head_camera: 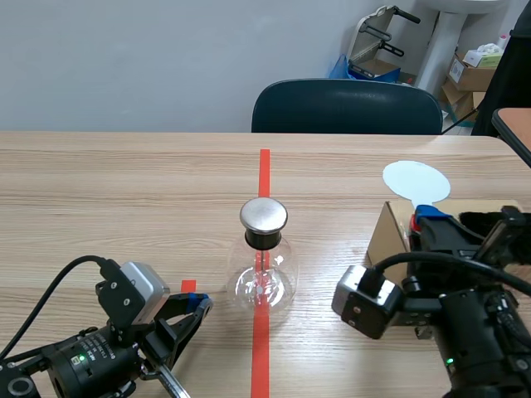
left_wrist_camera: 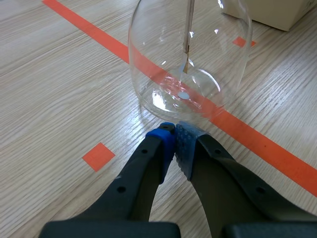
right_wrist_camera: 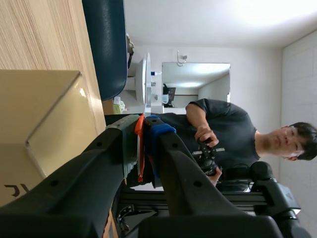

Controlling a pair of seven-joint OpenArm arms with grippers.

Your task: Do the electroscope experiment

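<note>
Left hand [left_wrist_camera: 175, 135] pressed together on nothing, tips low over the worktop [head_camera: 124, 182], just beside the glass electroscope flask [head_camera: 264, 278]. Flask stands upright on the centre tape line. Right hand [right_wrist_camera: 144, 122] pinches the white disc paddle [head_camera: 416, 181] by its handle, above the cardboard box [head_camera: 387, 236].

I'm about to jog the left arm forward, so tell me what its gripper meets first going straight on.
The left gripper, shut, would most likely meet the electroscope's glass bulb first; it stands close ahead on the table.

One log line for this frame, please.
left tool: shut, empty, tips by glass flask base | right tool: shut on white disc by its red handle, next to box | glass flask: upright on tape line, capped
</note>
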